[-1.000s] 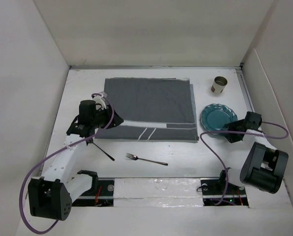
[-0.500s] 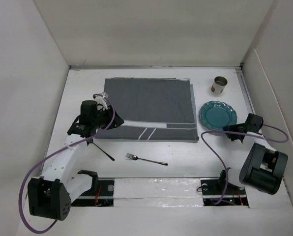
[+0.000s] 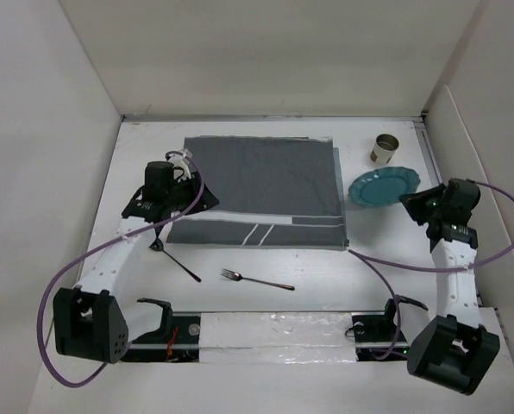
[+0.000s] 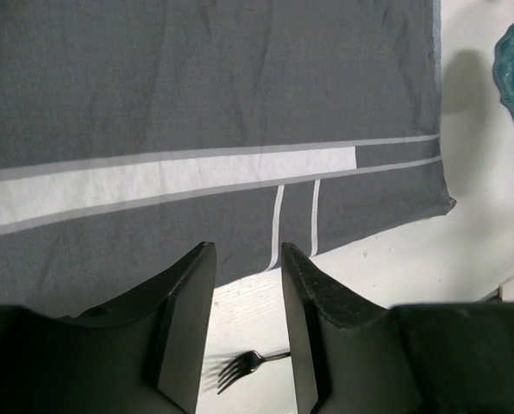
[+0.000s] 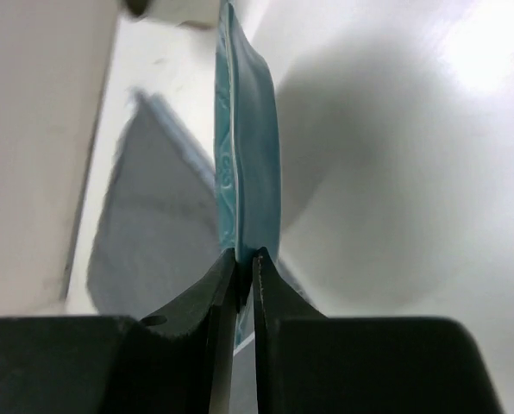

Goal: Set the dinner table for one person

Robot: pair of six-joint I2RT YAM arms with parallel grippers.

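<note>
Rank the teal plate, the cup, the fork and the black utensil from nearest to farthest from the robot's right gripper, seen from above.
Measured from the right gripper in the top view:
1. teal plate: pinched at its rim, just left of the gripper.
2. cup: behind the plate, farther back.
3. fork: front centre.
4. black utensil: front left, beside the left arm.

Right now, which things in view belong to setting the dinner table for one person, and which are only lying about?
Belong to the job: dinner table, grey striped cloth, teal plate (rim clamped in the right fingers), fork, dark utensil, tan cup.
Only lying about: nothing loose; just the arms' purple cables.
</note>
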